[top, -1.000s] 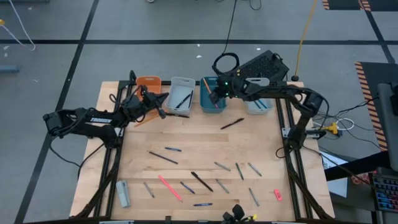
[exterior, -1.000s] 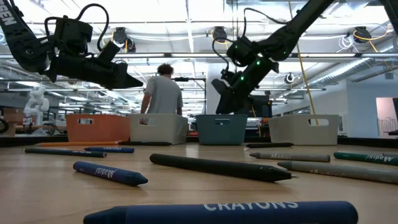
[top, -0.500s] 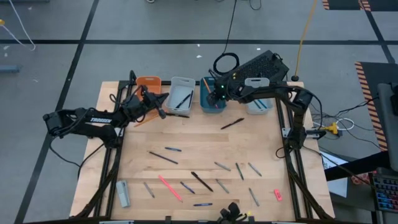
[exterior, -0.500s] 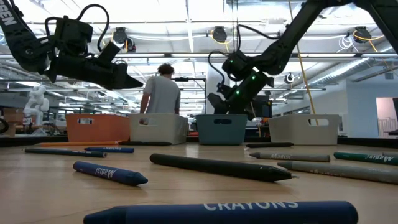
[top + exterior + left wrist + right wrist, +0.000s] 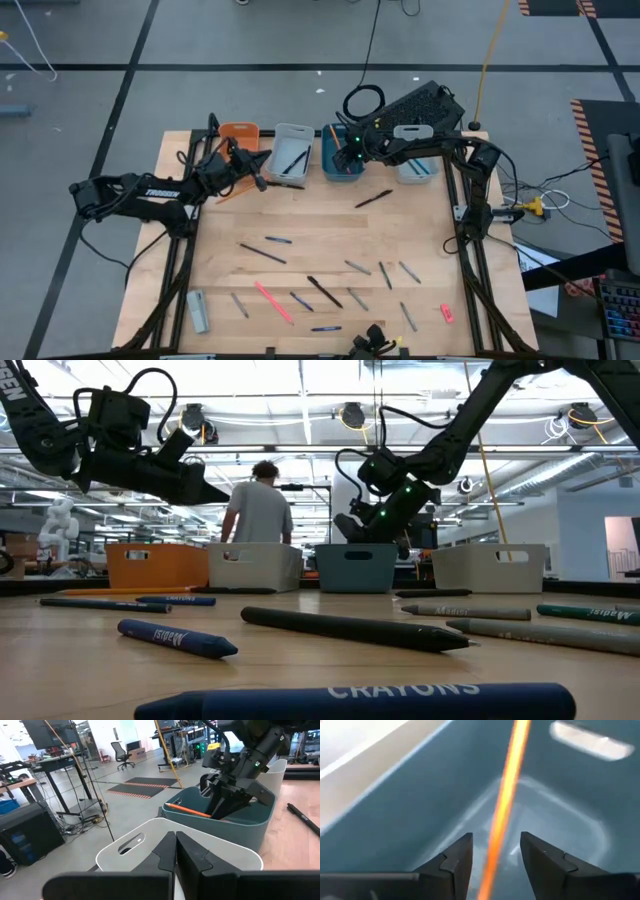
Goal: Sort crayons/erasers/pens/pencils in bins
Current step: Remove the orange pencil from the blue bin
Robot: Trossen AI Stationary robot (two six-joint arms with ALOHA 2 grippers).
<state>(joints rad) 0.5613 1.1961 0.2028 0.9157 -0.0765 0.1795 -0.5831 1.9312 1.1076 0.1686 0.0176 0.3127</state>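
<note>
Teal bin (image 5: 338,160) w/ orange pencil (image 5: 189,810) inside — right gripper (image 5: 347,158) apart above it, left gripper (image 5: 262,181) together.

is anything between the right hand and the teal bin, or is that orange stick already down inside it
Nothing visible stands between them. The right hand is open and reaches down into the teal bin. The orange stick passes between its fingers and leans inside the bin, one end up on the rim. The left hand hangs shut by the grey-white bin.

Four bins (image 5: 293,150), one pink-red eraser (image 5: 446,313), perhaps fifteen loose sticks (image 5: 262,253)
</note>
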